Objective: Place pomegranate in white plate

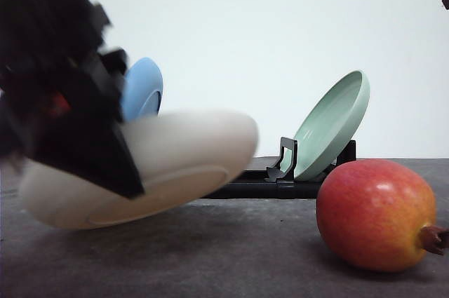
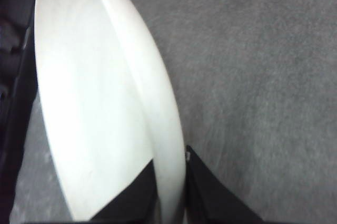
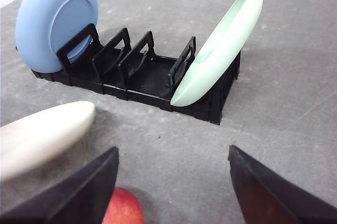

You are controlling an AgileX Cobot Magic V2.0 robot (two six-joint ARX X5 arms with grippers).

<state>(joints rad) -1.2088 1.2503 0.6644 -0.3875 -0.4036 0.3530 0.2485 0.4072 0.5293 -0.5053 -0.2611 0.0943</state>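
The white plate (image 1: 189, 154) is tilted low over the dark table, its rim pinched by my left gripper (image 1: 116, 165), which is shut on it. In the left wrist view the plate (image 2: 95, 103) runs edge-on between the two black fingers (image 2: 216, 197). The pomegranate (image 1: 379, 214), red shading to yellow with a brown nub, lies on the table to the right of the plate and apart from it. My right gripper (image 3: 174, 192) is open above the table with nothing between its fingers. The pomegranate (image 3: 124, 208) peeks out beside one finger, and the white plate's edge (image 3: 42, 129) is nearby.
A black dish rack (image 3: 137, 71) stands behind, holding a blue plate (image 3: 55, 18) at one end and a pale green plate (image 3: 221, 55) leaning at the other. In the front view both the blue plate (image 1: 140, 87) and the green plate (image 1: 333, 126) rise behind the white one.
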